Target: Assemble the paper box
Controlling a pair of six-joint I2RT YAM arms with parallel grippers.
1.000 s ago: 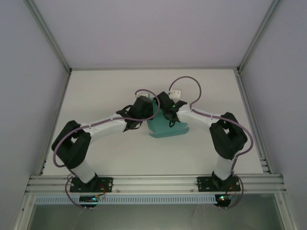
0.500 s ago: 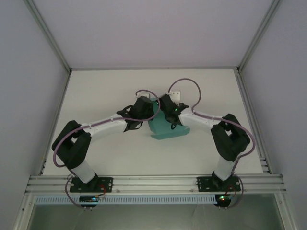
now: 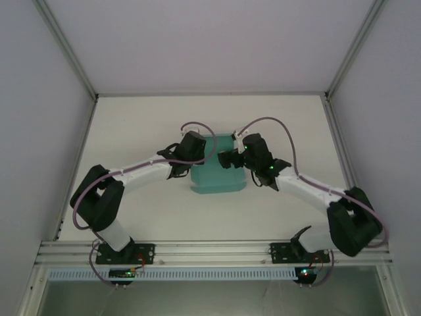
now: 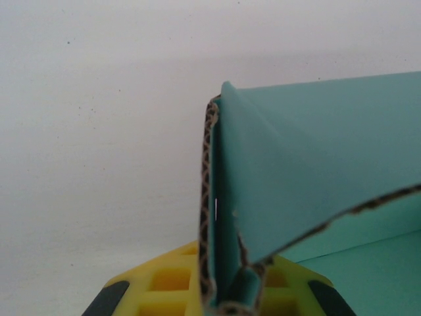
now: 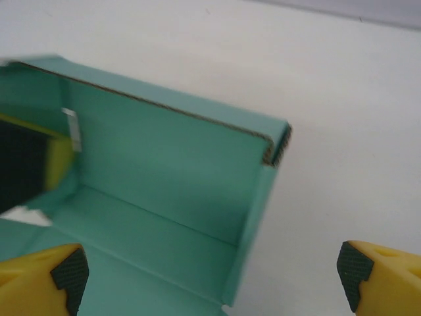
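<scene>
From above, we see the paper box (image 3: 217, 172) mid-table (image 3: 131, 131) between both arms, walls partly raised. At the left wrist, our left gripper (image 4: 223, 295) pinches a folded side wall, likely to steady it; its fingertips are cut off. At the right wrist, our right gripper (image 5: 212, 271) hangs spread wide over a corner, gripping nothing; the near flaps run out of frame.

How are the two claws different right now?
The left claw is shut, pinching a wall of the box; the right claw is open and grips nothing. The left claw sits at the box's left side, the right claw at its right side. Both have yellow fingers with black pads.
</scene>
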